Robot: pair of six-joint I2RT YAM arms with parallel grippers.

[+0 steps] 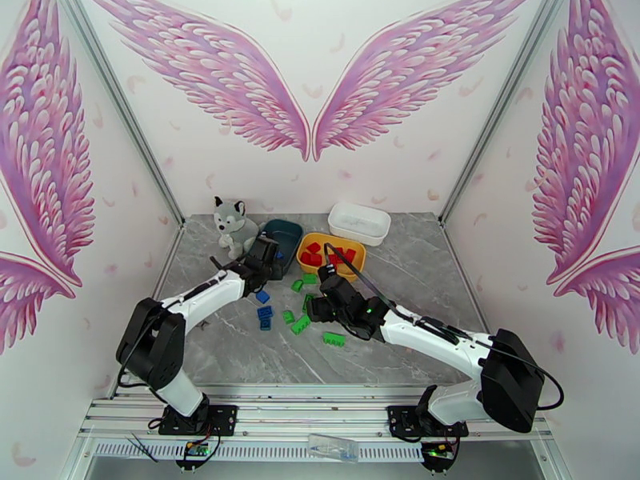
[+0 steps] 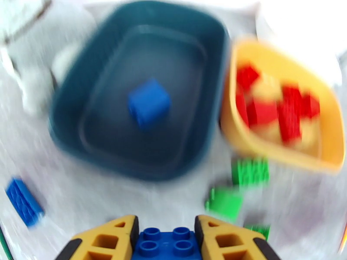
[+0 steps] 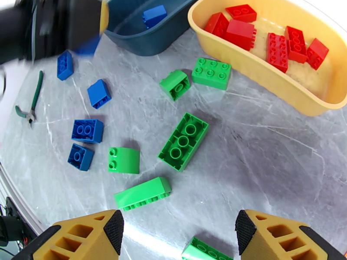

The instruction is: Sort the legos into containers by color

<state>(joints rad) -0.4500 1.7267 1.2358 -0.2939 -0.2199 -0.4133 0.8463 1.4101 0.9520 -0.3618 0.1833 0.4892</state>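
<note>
While near the teal tub (image 2: 69, 126), left fingers (image 2: 208, 235) tight on a blue brick (image 2: 167, 242), right fingers (image 3: 108, 232) wide

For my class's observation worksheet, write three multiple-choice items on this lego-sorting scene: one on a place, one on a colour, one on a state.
1. Seen from above, the teal tub stands:
A) left of the yellow tub
B) right of it
C) stacked inside it

2. The bricks in the yellow tub are:
A) green
B) red
C) blue

3. The left gripper is:
A) open and empty
B) shut on a blue brick
C) shut on a green brick

Answers:
1 A: the top view shows the teal tub on the left, next to the yellow one.
2 B: the right wrist view shows red bricks lying in it.
3 B: the left wrist view shows its fingers clamped on a studded blue brick.
</note>
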